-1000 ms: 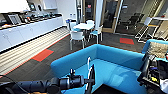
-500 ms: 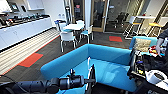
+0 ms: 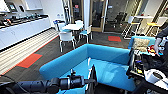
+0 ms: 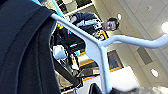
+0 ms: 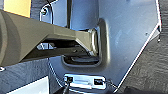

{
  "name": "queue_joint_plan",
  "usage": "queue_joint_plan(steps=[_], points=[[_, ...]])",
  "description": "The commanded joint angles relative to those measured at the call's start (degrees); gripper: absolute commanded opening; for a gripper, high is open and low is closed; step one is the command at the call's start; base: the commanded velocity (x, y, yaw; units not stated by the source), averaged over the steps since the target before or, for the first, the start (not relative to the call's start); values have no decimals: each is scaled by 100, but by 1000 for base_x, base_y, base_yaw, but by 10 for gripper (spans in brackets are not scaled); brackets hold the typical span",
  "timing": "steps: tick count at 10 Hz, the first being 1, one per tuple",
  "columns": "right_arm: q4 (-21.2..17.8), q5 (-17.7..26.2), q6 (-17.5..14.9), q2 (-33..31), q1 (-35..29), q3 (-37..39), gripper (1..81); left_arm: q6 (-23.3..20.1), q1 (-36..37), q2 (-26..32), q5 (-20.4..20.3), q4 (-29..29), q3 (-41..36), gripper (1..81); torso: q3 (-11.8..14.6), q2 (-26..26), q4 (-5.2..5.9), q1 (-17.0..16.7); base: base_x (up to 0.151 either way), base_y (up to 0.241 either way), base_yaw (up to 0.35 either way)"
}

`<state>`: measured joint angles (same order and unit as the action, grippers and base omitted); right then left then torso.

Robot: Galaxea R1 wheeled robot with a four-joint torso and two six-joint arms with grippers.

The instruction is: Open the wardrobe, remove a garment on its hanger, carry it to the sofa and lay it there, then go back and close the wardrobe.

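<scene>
Since half a second ago the head view has hardly changed: the sofa (image 3: 105,65) still sits ahead and full in the picture, with the white table and chairs (image 3: 71,31) beyond its back. The left arm (image 3: 50,85) reaches in over the sofa's near arm, and the left gripper (image 3: 90,80) carries the hanger (image 4: 100,47) with the garment (image 4: 25,50) hanging just in front of the sofa's seat. In the head view the garment is a thin dark edge, hard to read. The left fingers are clamped on the hanger. A person (image 3: 160,42) stands cut off beside the sofa's far end. The right gripper's state cannot be told.
</scene>
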<state>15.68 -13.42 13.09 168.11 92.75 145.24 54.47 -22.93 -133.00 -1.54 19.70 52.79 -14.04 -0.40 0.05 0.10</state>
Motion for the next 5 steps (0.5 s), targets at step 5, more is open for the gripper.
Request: queue_joint_plan(steps=[5], points=[[76,340,-26,-12,-32,-32,811,-24,706,45,-224,210,-312,10,-2,0,0,0,0,0,0]])
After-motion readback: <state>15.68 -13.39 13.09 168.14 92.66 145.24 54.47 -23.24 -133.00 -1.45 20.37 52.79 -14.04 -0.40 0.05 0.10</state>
